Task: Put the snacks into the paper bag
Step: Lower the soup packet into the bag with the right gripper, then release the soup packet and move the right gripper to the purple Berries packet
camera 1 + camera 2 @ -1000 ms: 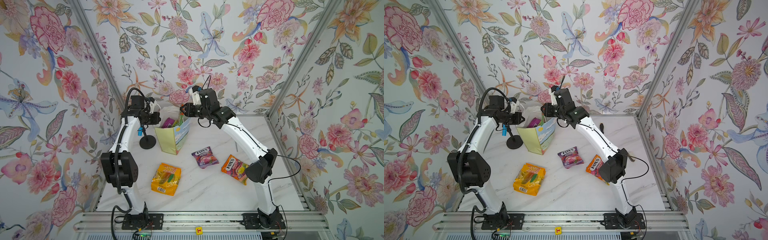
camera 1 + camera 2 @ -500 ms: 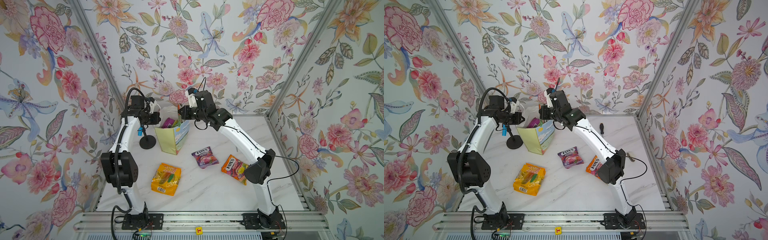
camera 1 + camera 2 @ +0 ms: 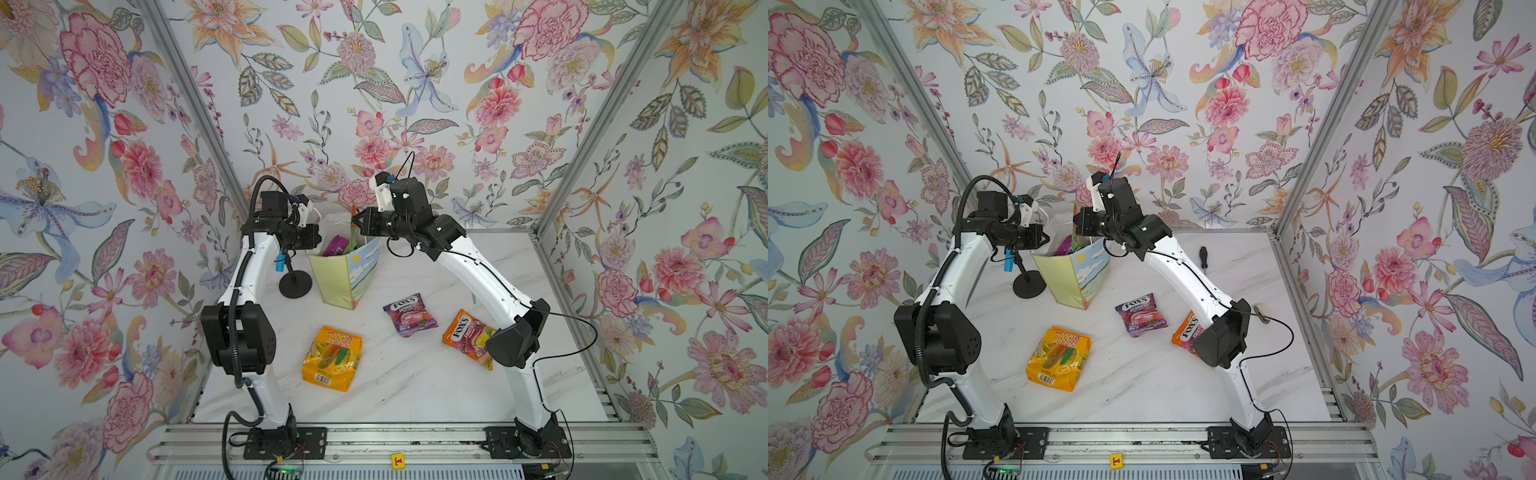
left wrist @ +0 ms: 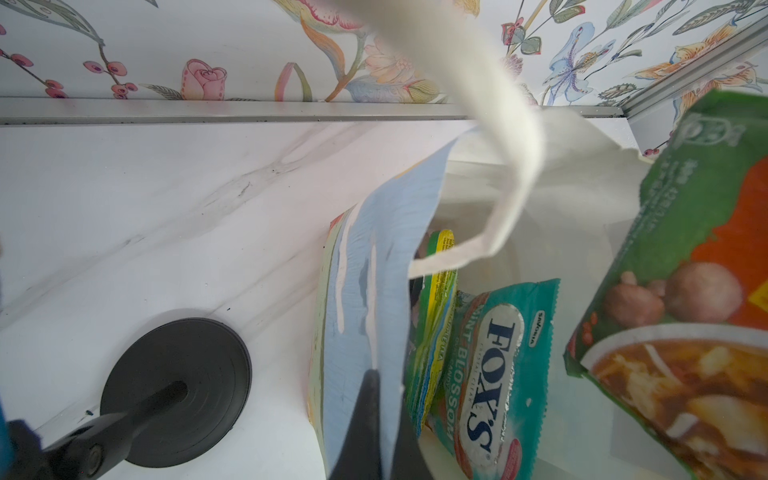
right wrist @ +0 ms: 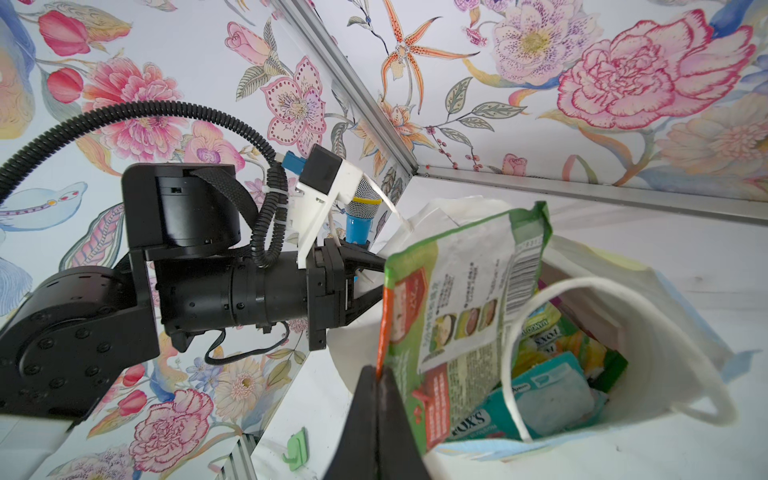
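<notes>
Paper bag (image 3: 338,278) stands upright, left gripper (image 4: 371,386) pinched tight on its rim. Green-orange packet (image 5: 457,299) hangs over the bag's mouth, and the right gripper (image 5: 377,374) is clamped on its edge! Yellow packet (image 3: 332,357), orange packet (image 3: 465,336) and purple packet (image 3: 409,313) lie in front of the bag. Teal packet (image 4: 494,374) sits inside the bag.

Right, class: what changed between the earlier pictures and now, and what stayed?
The right gripper swung left over the paper bag, shut on the green-orange packet. The left gripper stayed clamped on the bag's wall; the yellow packet, purple packet and orange packet stayed put.
</notes>
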Action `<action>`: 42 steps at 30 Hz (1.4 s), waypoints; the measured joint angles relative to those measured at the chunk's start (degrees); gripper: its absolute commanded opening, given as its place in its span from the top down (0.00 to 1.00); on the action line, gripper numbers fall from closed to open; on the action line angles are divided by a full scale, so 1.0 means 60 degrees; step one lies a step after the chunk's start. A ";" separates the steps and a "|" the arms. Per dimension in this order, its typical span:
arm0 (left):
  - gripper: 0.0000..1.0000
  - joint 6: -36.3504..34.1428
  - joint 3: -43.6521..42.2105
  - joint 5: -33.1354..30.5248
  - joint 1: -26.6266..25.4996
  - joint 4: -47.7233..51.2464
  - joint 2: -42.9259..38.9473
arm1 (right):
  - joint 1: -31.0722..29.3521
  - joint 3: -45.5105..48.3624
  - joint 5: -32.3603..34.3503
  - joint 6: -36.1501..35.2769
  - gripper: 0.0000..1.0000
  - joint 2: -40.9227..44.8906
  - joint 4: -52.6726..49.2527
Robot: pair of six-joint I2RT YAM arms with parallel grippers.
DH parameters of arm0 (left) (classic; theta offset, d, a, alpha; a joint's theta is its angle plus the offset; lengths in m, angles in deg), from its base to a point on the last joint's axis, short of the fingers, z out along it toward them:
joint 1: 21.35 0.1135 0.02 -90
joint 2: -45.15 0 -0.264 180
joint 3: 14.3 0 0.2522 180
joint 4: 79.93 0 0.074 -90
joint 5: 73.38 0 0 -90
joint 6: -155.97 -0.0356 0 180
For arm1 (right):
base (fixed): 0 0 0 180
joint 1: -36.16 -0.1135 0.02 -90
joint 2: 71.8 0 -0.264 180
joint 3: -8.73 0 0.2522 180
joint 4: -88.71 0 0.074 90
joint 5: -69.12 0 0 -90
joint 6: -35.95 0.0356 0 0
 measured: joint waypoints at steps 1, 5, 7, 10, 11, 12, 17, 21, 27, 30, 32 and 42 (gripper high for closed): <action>0.97 0.0000 0.0000 -0.0004 0.0000 0.0004 0.0000 | 0.0000 0.0000 -0.0058 0.0073 1.00 0.0000 0.0015; 0.97 0.0000 0.0000 0.0000 0.0000 0.0000 0.0000 | 0.0004 0.0004 -0.0397 0.0430 1.00 0.0000 0.0186; 0.97 0.0000 0.0000 0.0000 0.0000 0.0004 0.0000 | 0.0004 0.0022 -0.0561 0.0630 1.00 0.0007 0.0321; 0.97 0.0000 0.0000 0.0000 0.0000 0.0004 0.0000 | 0.0004 0.0415 -0.0827 0.0991 1.00 0.0171 0.0699; 0.97 0.0000 0.0000 0.0000 0.0000 0.0004 0.0000 | 0.0004 0.0659 -0.0907 0.1115 1.00 0.0270 0.0845; 0.97 0.0000 0.0000 0.0000 0.0000 0.0004 0.0000 | 0.0004 0.0903 -0.0965 0.1220 1.00 0.0372 0.1009; 0.97 0.0000 0.0000 0.0000 0.0000 0.0004 -0.0004 | 0.0040 0.2084 -0.1184 0.1738 1.00 0.0831 0.1687; 0.97 0.0000 -0.0007 0.0000 0.0000 0.0007 -0.0029 | 0.0157 0.2590 -0.1198 0.1974 1.00 0.0936 0.2091; 0.97 0.0000 -0.0025 0.0000 0.0000 0.0029 -0.0066 | 0.0474 0.3096 -0.0929 0.2135 0.71 0.0991 0.2288; 0.97 0.0000 -0.0025 0.0000 0.0000 0.0033 -0.0069 | 0.0590 0.3275 -0.0688 0.2029 0.64 0.1027 0.2288; 0.97 0.0000 -0.0025 0.0000 0.0007 0.0033 -0.0069 | 0.0652 0.3311 -0.0550 0.1971 0.62 0.1053 0.2291; 0.97 0.0000 -0.0025 0.0000 0.0007 0.0033 -0.0069 | 0.0667 0.4736 0.0102 0.1275 0.56 0.2543 0.2477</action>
